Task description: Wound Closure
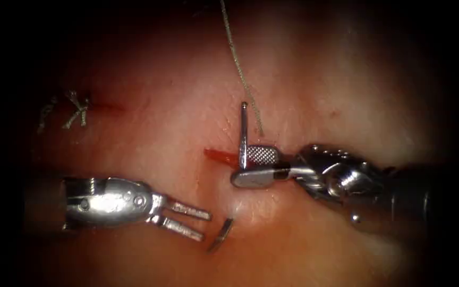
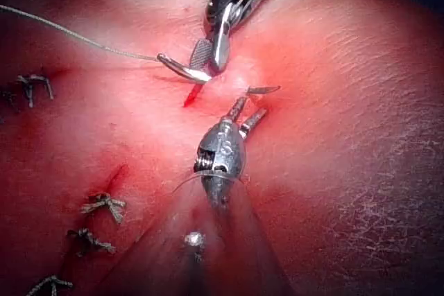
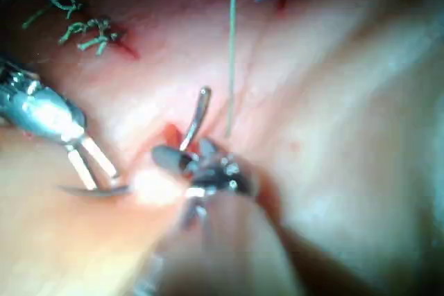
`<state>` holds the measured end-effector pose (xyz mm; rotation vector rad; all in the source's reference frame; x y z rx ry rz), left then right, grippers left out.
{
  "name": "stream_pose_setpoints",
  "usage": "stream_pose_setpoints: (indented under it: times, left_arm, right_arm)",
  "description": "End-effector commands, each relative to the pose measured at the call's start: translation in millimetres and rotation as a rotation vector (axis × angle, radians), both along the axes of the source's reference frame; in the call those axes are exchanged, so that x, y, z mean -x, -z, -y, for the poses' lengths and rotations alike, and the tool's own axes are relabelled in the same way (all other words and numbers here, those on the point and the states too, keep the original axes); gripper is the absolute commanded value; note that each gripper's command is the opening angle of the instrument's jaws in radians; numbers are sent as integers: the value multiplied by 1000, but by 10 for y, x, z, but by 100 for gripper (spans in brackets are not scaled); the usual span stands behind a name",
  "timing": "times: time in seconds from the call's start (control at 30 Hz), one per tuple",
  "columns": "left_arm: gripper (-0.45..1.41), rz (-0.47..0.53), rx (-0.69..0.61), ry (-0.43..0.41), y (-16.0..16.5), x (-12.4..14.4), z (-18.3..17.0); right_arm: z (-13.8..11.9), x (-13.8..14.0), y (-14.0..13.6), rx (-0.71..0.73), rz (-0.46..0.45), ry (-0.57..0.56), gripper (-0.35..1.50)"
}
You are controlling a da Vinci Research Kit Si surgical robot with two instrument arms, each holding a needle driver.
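Note:
The curved needle sits in the tissue point(image 1: 176, 79). Its tail end point(image 1: 244, 127) stands up just right of the red open part of the cut point(image 1: 218, 155), and its tip point(image 1: 220, 236) pokes out of the tissue below. My right tool point(image 1: 241, 167) comes in from the right with its jaws apart on either side of the needle near the tail, not clamped. My left tool point(image 1: 205, 226) lies left of the tip, open and holding nothing. The thread point(image 1: 237, 64) runs from the tail up and away. The left wrist view shows the tip point(image 2: 263, 89) just beyond my left tool point(image 2: 253, 105).
Finished stitches with cut thread ends point(image 1: 75, 109) sit along a separate, closed cut at the far left; the left wrist view shows more of these stitches point(image 2: 104, 206). Red fluid marks the cut near the needle.

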<state>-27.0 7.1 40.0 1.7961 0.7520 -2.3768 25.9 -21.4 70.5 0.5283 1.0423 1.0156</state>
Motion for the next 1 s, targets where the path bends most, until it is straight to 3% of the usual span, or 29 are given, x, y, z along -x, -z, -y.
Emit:
stream_pose_setpoints:
  times: [0.03, 0.2, 0.57, 0.67, 0.83, 0.87, 1.0]
  left_arm:
    - [36, 22, 16, 5, -7, 8, 3]
    - [49, 75, 52, 30, -3, 15, 6]
    - [44, 110, 45, 68, 0, 27, 8]
    - [27, 126, 41, 86, -1, 33, 7]
    - [-25, 70, -63, 155, -8, 34, 2]
    - [-45, 60, -79, 163, -10, 34, 1]
    - [-45, 20, -179, 199, -10, 29, 2]
  right_arm:
    - [-8, 1, 3, 17, -2, 14, 125]
    - [-20, 10, 15, 54, 2, 39, 121]
    - [-11, 9, 5, 64, -2, 50, 120]
    - [-5, 8, -2, 72, -2, 52, 120]
    - [3, 6, -6, 79, -2, 55, 120]
    - [4, 6, -6, 80, -2, 55, 120]
    - [4, 6, -6, 79, -2, 55, 118]
